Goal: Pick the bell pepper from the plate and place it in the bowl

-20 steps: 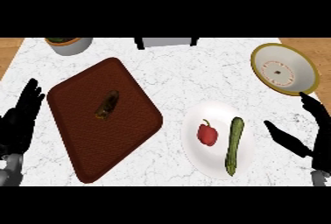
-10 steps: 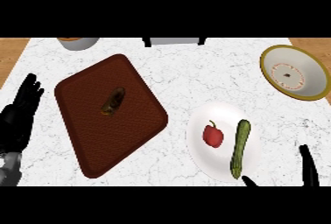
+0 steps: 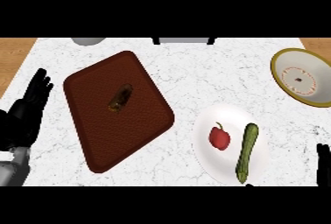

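Note:
A small red bell pepper lies on the left half of a white plate, beside a long green cucumber. The bowl, white inside with a yellow-olive rim, sits at the far right near the counter's back. My left hand rests open at the left edge, fingers up, well away from the plate. Only the fingertips of my right hand show at the lower right edge, right of the plate and apart from it.
A dark brown tray holding a small brown item fills the left middle. A grey vessel and a dark object sit at the back edge. Wooden floor shows past both back corners.
The view has shifted so everything sits further right. My right hand has sunk toward the lower right edge, from fully shown to only fingertips. The pepper still lies on the plate.

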{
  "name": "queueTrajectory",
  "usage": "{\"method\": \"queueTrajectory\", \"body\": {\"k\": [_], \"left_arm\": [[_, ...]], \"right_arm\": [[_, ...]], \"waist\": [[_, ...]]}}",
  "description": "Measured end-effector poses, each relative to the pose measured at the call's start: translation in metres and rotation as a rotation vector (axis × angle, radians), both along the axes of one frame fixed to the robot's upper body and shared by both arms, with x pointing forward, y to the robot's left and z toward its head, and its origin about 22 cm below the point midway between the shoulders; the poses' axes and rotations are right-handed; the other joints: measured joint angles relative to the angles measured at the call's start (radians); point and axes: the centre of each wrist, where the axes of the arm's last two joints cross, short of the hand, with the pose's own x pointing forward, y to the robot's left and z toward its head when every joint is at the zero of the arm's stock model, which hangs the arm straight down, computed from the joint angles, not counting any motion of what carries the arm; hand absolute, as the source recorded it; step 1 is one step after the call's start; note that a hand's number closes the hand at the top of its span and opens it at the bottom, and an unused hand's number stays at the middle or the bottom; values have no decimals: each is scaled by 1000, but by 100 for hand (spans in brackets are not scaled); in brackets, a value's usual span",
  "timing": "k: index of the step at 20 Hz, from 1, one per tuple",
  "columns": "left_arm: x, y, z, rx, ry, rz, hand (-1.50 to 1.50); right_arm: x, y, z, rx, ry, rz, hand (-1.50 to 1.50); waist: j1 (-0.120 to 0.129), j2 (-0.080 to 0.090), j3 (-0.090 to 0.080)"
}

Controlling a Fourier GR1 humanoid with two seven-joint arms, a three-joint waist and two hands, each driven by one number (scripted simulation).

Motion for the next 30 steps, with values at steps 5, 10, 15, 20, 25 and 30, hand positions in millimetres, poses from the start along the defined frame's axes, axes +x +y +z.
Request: {"method": "queueTrajectory", "body": {"k": [5, 10, 15, 20, 25, 30], "left_arm": [[3, -8, 4, -6, -2, -27, 0], [6, -9, 3, -3, -3, -30, 0], [7, -10, -2, -2, 6, -29, 0], [6, -7, -4, -2, 6, -21, 0], [0, -1, -6, -1, 6, -21, 0], [3, -2, 1, -6, 4, -17, 0]], "right_arm": [[16, 4, 27, -18, 205, 29, -150], [47, 12, 40, 7, 353, 95, -150], [78, 15, 39, 59, 463, 178, -150], [97, 20, 26, 97, 593, 227, -150], [113, 29, 15, 60, 660, 234, -150], [122, 37, 3, -62, 659, 197, -150]], "waist": [[21, 3, 2], [26, 4, 4], [21, 2, 5], [18, 0, 5], [16, -2, 6], [11, -3, 6]]}}
